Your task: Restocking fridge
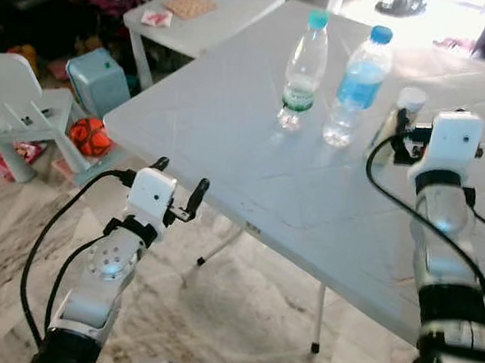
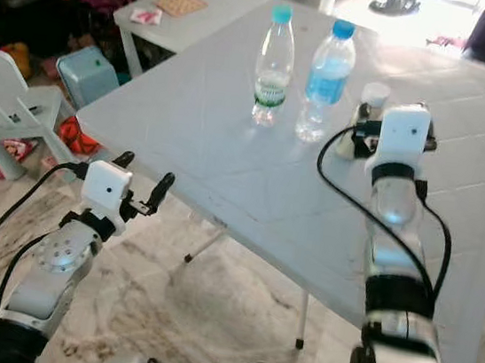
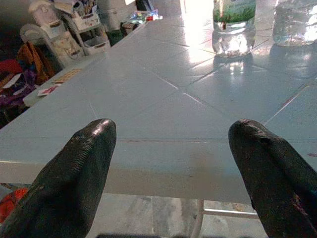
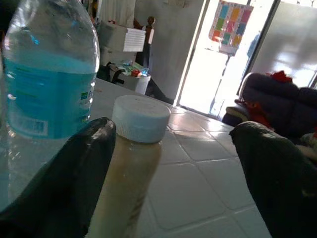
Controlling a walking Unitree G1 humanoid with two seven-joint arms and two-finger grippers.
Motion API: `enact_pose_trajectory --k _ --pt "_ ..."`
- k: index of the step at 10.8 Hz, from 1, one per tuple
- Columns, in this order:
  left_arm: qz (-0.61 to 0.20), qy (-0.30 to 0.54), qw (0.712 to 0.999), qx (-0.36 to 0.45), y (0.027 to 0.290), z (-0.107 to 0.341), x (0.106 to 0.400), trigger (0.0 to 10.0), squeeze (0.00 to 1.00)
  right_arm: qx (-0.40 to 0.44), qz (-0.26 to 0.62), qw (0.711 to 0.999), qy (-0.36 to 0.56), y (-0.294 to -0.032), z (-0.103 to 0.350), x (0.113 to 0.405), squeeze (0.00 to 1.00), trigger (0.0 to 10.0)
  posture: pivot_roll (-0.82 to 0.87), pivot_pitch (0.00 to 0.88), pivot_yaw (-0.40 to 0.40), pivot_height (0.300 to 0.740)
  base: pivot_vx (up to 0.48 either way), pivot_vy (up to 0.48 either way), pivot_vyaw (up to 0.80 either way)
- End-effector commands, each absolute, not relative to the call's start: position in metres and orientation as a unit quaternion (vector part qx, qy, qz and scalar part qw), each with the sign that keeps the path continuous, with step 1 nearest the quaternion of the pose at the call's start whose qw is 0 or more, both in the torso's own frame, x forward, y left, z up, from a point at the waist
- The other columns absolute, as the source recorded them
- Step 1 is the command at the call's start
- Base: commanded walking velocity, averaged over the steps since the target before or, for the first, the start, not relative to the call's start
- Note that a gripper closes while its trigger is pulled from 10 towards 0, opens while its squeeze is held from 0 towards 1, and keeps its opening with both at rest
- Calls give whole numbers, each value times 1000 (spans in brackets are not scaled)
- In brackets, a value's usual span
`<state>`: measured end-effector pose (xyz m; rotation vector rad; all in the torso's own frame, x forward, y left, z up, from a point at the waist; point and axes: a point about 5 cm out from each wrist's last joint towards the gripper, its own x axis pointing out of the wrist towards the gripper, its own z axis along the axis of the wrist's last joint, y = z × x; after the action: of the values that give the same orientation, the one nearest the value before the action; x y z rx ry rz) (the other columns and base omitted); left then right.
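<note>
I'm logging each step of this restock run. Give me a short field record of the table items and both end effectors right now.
surface: white table
green-label bottle: upright, robot's left of the others
blue-label bottle: upright, middle
white-capped bottle: pale contents, by the right fingers
right end effector: open by that bottle, not closed; whether it touches it is unclear
left end effector: open, at the table's near edge, holding nothing

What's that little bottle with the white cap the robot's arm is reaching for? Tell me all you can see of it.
The small bottle is a slim, clear container, plastic by the look, filled with a pale beige liquid and closed with a ribbed white screw cap. It stands upright on the white tiled table, just beside the blue-labelled water bottle. The right gripper is open, its black fingers by the bottle; the right-hand one is clear of it, but whether the other touches it is unclear.
</note>
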<state>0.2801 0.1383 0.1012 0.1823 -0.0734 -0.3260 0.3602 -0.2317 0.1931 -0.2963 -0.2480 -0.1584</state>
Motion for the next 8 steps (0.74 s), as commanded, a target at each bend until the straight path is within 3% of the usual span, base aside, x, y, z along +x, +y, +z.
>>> enact_pose_trajectory --k 1,2,3,6,7,8 --pt "-163 -34 981 97 141 103 279 10000 0 -149 -75 977 -135 -232 202 365 1000 10000 56 130 86 740 0 0 0" --pt "-163 -34 981 98 142 103 279 10000 0 -149 -73 977 -136 -231 205 369 969 10000 60 131 86 740 0 0 0" --pt "-164 -33 981 100 143 103 278 10000 0 -151 -70 977 -137 -231 208 373 16 10000 65 133 86 740 0 0 0" --pt "-163 -29 981 104 145 103 275 10000 0 -147 -63 979 -125 -231 212 383 0 10000 81 138 87 740 0 0 0" --pt "-164 -28 980 106 145 103 275 10000 0 -129 -67 983 -108 -234 210 387 0 8510 88 139 88 740 0 0 0" --pt "-164 -28 980 107 146 105 275 10000 0 -121 -63 985 -103 -236 211 390 0 0 99 139 89 740 0 0 0"
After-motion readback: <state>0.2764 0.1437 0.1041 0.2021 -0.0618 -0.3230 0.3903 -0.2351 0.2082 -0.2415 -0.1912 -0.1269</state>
